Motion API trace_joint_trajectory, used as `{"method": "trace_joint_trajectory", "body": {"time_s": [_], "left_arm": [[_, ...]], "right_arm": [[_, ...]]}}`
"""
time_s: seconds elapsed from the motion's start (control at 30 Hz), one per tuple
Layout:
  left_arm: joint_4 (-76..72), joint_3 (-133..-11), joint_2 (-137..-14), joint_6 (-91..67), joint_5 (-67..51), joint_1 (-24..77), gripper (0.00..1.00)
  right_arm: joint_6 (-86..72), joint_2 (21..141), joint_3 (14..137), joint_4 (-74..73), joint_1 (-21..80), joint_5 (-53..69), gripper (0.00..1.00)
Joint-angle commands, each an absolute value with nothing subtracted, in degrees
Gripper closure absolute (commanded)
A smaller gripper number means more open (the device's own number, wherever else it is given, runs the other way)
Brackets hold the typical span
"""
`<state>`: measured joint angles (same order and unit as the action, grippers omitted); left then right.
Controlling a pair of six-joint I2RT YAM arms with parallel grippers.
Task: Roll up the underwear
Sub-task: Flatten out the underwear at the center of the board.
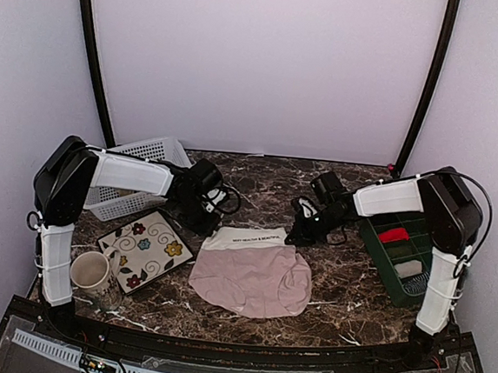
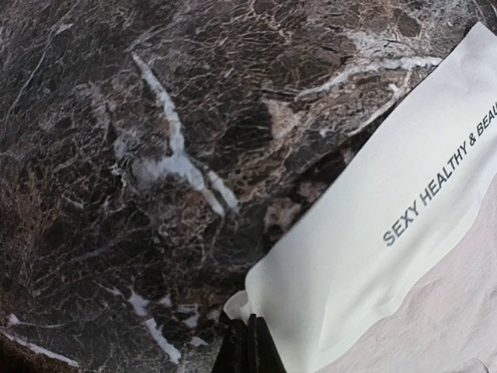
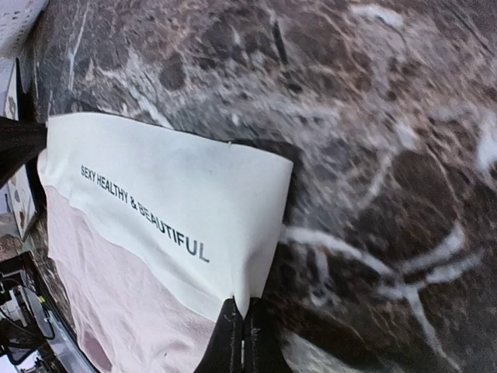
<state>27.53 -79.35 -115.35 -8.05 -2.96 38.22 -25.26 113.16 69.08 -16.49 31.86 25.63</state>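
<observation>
— Where the dark marbled table [image 1: 259,174] fills the overhead view, we see the underwear [image 1: 254,274] lying near its middle, between the two arms.

— We agree. It is dusty pink and spread mostly flat. Its cream waistband [image 3: 155,202] sits at the far edge, printed "SEXY HEALTHY & BEAUTIFUL".

— Next in size, we have a white basket [image 1: 143,155] at the far left, partly hidden behind the left arm. A green bin [image 1: 382,261] stands by the right edge, well apart from the underwear.

— In that bin we make out a red roll [image 1: 393,235] and, nearer to us, a grey-white roll [image 1: 408,269].

— To the left of the underwear we find a flowered plate [image 1: 143,249] lying flat, near it but not touching. A mug [image 1: 91,270] stands upright just beside the plate's near left corner.

— Then the smallest parts. We see the left claw [image 2: 247,346] pinched closed on the waistband's left corner.

— And the right claw [image 3: 242,338] is pinched closed on the right corner, the cloth caught between its tips.

— In both wrist views we see a shadow under the band, so its corners sit slightly off the table. The pink body rests on the table.
</observation>
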Motion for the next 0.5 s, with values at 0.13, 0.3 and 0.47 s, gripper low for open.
{"method": "trace_joint_trajectory", "body": {"time_s": [0.13, 0.3, 0.47], "left_arm": [[21.8, -78.9, -112.3, -14.2, -11.5, 39.4, 1.00], [21.2, -78.8, -113.2, -17.2, -10.7, 39.3, 1.00], [22.7, -78.7, -113.5, -17.0, -9.0, 39.4, 1.00]], "right_arm": [[-21.6, 97.3, 64.0, -21.9, 28.9, 16.5, 1.00], [-18.4, 100.1, 67.1, -26.3, 33.2, 13.2, 1.00], [-13.0, 104.1, 74.9, -35.1, 45.7, 7.2, 0.94]]}}
